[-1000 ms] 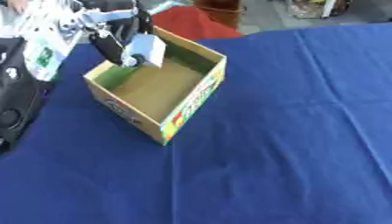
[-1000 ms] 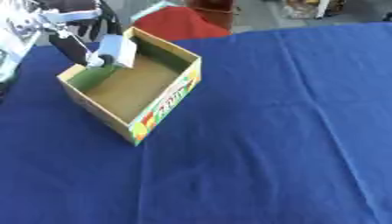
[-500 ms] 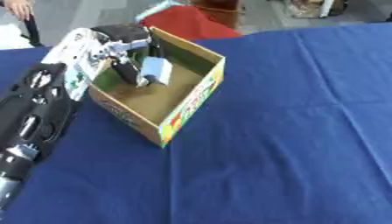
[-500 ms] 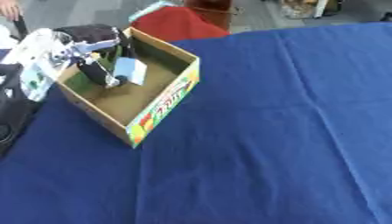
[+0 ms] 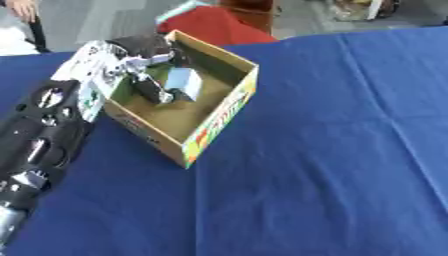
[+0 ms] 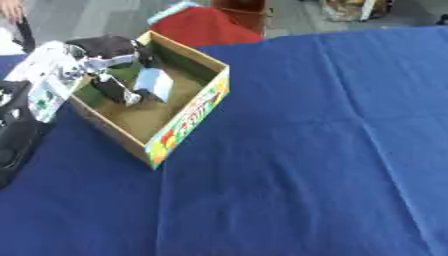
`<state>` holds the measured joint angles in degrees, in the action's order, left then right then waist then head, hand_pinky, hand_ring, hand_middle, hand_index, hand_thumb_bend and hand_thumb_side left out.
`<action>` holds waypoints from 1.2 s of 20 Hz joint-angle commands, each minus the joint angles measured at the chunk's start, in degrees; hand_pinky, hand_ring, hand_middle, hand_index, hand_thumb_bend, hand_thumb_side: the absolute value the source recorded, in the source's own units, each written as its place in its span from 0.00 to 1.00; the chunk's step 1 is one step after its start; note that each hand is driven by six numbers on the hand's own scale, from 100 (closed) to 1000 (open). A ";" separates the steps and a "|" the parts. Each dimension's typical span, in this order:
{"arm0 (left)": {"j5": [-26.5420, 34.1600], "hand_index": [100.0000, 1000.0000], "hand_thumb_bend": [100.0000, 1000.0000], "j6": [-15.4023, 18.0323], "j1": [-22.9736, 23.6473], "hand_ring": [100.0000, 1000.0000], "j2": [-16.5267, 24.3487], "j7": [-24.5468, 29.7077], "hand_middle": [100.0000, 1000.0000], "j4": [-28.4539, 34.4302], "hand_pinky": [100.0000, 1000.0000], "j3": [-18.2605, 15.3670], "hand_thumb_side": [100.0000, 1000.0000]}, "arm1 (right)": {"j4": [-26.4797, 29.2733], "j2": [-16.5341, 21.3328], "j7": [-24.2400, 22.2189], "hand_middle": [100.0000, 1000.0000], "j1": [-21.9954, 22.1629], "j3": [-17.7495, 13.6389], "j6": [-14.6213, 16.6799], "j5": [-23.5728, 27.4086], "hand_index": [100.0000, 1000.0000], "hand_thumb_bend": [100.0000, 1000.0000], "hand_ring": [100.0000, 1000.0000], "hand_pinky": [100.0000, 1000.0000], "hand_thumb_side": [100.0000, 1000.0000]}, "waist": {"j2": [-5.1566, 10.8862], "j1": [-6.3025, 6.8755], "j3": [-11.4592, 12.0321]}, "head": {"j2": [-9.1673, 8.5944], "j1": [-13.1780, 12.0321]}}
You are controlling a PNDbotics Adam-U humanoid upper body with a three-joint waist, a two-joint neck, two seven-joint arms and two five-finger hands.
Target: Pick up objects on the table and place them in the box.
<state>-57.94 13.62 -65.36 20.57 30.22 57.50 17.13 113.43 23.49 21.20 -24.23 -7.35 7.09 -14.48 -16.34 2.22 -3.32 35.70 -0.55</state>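
An open cardboard box (image 5: 224,106) with a colourful printed side stands on the blue tablecloth (image 5: 332,150) at the upper left. My left hand (image 5: 121,61) reaches over the box's left wall and down into it. Its fingers (image 5: 154,92) are open around a small pale blue block (image 5: 185,82), which is low inside the box near the floor. The black left forearm (image 5: 39,135) runs down the left edge of the view. My right hand shows in neither view.
A red object (image 6: 201,25) lies just beyond the table's far edge, behind the box. The blue cloth stretches bare to the right and in front of the box.
My left hand has gone down from above the box's rim into the box, carrying the pale blue block with it. More of the forearm now shows.
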 commanded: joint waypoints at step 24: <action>19.86 0.85 0.08 -17.68 10.55 0.77 16.49 -12.62 0.78 49.19 0.71 -7.17 0.46 | 1.16 3.88 0.89 0.82 -0.28 -0.84 0.51 -0.96 0.76 0.00 0.69 0.65 1.00 | 3.30 -0.66 2.66 | 2.46 2.13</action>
<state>-40.07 -1.87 -54.18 34.14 19.18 101.97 11.72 113.43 25.50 21.81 -24.13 -7.73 7.52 -15.08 -14.27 1.72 -0.66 37.72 1.37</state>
